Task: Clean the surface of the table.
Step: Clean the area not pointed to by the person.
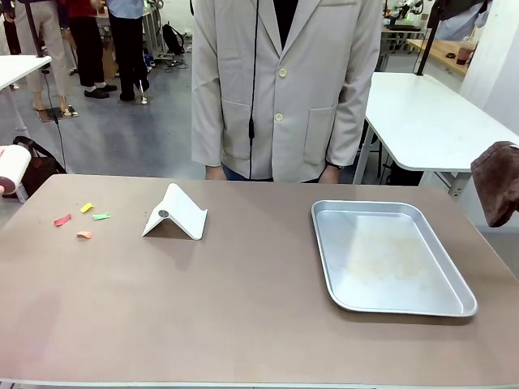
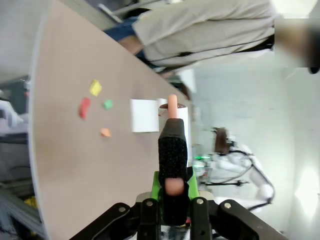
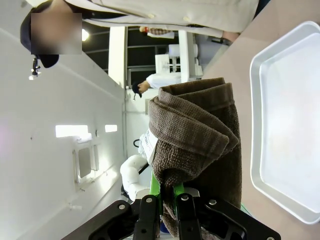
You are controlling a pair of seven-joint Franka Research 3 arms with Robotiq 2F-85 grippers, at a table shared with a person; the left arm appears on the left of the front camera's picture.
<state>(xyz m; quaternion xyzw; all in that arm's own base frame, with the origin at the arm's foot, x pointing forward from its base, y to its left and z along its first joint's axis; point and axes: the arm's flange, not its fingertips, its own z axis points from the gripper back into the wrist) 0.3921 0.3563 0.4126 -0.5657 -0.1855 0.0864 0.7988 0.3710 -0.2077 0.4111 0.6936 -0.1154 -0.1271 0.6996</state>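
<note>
The left gripper (image 2: 174, 192), clenched on a black-handled white roller (image 2: 172, 150), hangs just off the left edge of the matte brownish-taupe table (image 1: 243, 308), nearest the small coloured paper scraps (image 1: 81, 217). The right gripper (image 3: 167, 195), off the right edge, grasps a folded brown cloth (image 3: 195, 135).

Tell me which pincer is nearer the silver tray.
Right. The right pincer, holding a brown cloth, hangs just right of the tray; the left pincer, gripping a roller, is off the table at its left end.

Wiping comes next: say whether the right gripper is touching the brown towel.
Touching. The right wrist view shows the right gripper shut on the folded brown towel, with the cloth pinched between its jaws.
</note>
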